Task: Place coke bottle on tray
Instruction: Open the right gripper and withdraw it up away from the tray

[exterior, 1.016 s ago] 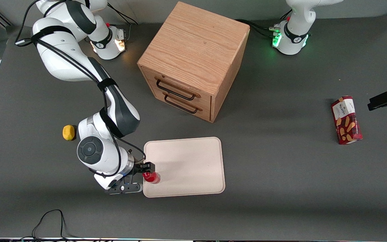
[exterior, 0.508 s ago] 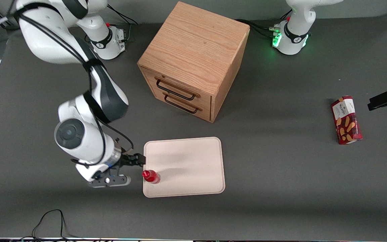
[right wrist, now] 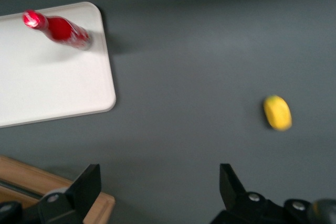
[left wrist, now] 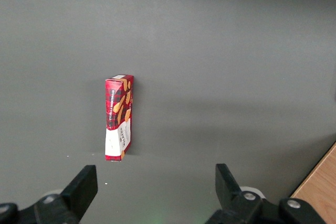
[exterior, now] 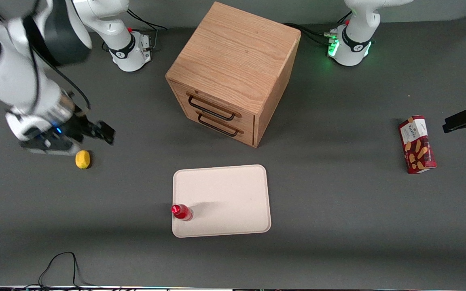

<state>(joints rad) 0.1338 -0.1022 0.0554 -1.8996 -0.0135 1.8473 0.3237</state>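
Red coke bottle [exterior: 182,212] stands upright in the tray's [exterior: 233,198] corner; the hand [exterior: 105,132] hovers wide, empty, above the lemon [exterior: 82,159].

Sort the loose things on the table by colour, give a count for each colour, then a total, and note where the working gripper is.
Red: 2, the shiny red coke bottle and the red rectangular cookie box
Yellow: 1, the small yellow lemon-shaped object
Cream: 1, the flat cream tray
Wood: 1, the wooden drawer cabinet
Total: 5
The open gripper hangs above the table near the yellow object.
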